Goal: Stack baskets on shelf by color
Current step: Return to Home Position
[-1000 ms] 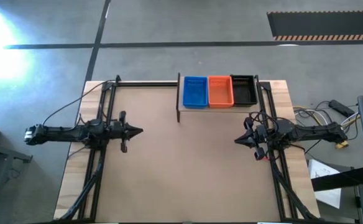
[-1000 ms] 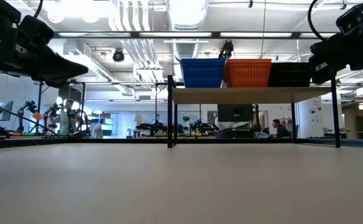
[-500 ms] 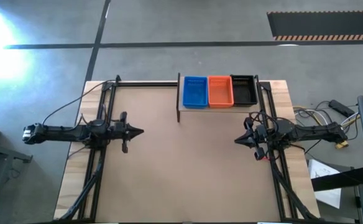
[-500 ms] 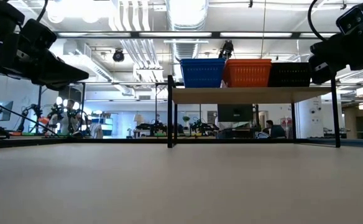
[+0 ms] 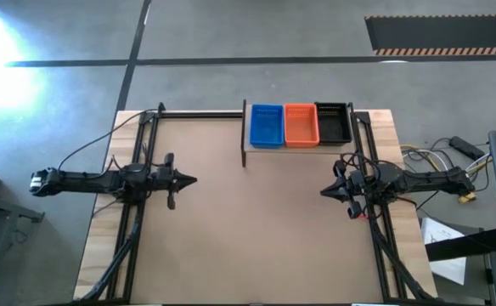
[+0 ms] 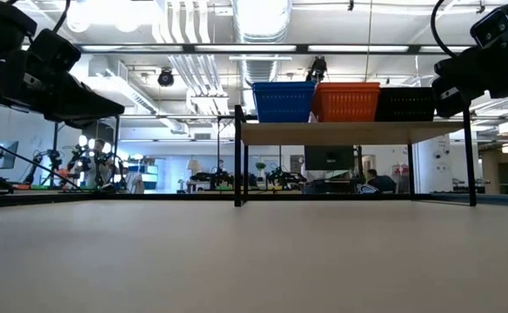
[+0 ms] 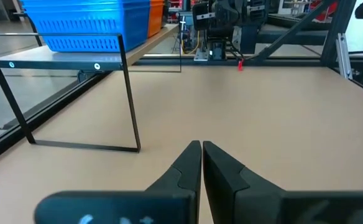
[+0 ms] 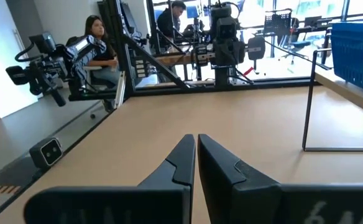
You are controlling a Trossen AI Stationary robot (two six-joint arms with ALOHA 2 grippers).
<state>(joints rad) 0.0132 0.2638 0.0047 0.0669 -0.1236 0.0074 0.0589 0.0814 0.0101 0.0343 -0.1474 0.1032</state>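
Both claws are shut tight and carry nothing: the left gripper hangs over the left side of the table with its tapered dark fingers pressed together down to a hairline seam. The right gripper faces it from the right side in the same closed state, touching neither the tabletop nor any basket. Between the two tips lies a wide stretch of bare, smooth, pale brown board, open from the near edge up to the shelf. Dark rails run front to back along each side strip of lighter wood, under the arms. The shelf stands at the far edge, right of centre, a thin light-wood plank on slim dark metal legs with open space beneath it. Its right end sits close to the right arm's rail but clear of the claw. On it, side by side and touching, are the blue baskets, the orange baskets and the black baskets, rectangular plastic with fine perforated walls. They fill the plank's width, and how many nest in each colour cannot be told. Beyond the table a person sits in the room.
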